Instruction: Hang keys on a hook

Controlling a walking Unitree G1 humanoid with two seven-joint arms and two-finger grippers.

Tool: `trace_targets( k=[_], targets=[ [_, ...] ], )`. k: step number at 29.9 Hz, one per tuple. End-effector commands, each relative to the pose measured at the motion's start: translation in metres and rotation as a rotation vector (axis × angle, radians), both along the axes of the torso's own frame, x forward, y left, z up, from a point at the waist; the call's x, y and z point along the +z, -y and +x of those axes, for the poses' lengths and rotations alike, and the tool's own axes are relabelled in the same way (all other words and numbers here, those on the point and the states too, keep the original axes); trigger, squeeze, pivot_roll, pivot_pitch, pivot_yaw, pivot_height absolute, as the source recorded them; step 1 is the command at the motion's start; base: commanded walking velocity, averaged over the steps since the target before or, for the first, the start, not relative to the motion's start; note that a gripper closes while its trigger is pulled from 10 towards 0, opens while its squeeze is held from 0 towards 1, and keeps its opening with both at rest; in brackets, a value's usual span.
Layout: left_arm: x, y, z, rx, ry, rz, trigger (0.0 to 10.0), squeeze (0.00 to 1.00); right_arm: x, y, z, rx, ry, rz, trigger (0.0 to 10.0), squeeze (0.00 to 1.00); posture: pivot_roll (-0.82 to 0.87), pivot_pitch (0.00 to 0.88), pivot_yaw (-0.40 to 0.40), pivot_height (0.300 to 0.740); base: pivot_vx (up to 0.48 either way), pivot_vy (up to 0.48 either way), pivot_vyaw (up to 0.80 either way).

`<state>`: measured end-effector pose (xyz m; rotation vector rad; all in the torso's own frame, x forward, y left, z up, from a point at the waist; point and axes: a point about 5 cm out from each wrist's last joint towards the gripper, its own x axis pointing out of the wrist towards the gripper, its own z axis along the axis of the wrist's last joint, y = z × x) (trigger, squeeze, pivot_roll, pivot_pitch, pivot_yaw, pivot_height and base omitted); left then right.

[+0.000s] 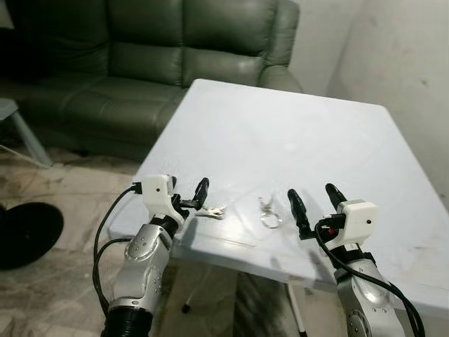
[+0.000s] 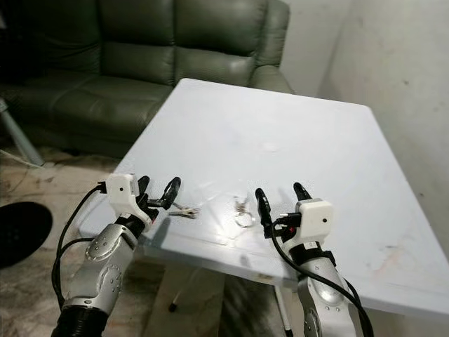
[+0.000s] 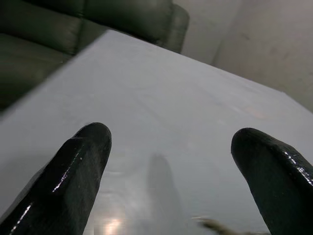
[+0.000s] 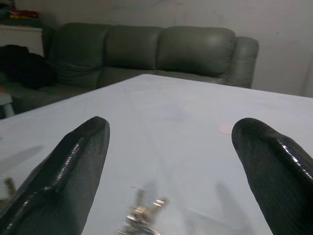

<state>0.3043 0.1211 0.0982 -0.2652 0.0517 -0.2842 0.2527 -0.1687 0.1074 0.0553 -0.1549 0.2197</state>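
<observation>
**Small keys lying flat, and no hook to be seen**

The right tool (image 1: 313, 203) sits low over the near edge of the white tabletop (image 1: 295, 133). Its two black fingers are spread apart and hold nothing. The left tool (image 1: 191, 195) is at the near left edge, also spread and holding nothing.

Between the two tools, just left of the right one, lie the keys (image 1: 268, 213) on a round ring. In the right wrist view they (image 4: 142, 213) show between the spread fingers, close in front. A second small metal piece (image 1: 212, 211) lies just right of the left tool. It may be another key, but it is too small to tell.

The keys look small, light, hard and thin. They lie flat on a smooth top, so they may slide when pushed. The ring may be the best place to pinch, because a hook can then go through it.

The hook cannot be made out anywhere. Behind the tabletop stand a green sofa (image 1: 175, 56) and a pale wall (image 1: 393, 56). The keys are blurry, so I cannot count them.
</observation>
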Motion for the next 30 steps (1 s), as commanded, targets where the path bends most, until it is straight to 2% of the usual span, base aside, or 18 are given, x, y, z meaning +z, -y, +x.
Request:
trace_targets(
  k=[1, 16, 30],
  targets=[
    [0.0015, 0.0023, -0.0003, -0.011, 0.000, -0.001, 10.0, 0.00, 0.0014, 0.0017, -0.0015, -0.003, 0.001, -0.004, 10.0, 0.00, -0.04, 0.000, -0.053, 0.740, 0.000, 0.476, 0.00],
    [0.0009, 0.0024, -0.0007, -0.003, -0.004, -0.007, 10.0, 0.00, 0.0016, 0.0020, -0.0014, -0.003, 0.001, -0.005, 10.0, 0.00, -0.03, 0.000, -0.058, 0.740, 0.000, 0.451, 0.00],
    [0.0002, 0.0007, -0.0022, 0.011, -0.007, 0.003, 10.0, 0.00, 0.0018, 0.0018, -0.0018, -0.001, -0.002, -0.006, 10.0, 0.00, -0.03, 0.000, -0.061, 0.740, 0.000, 0.000, 0.00]
  ],
)
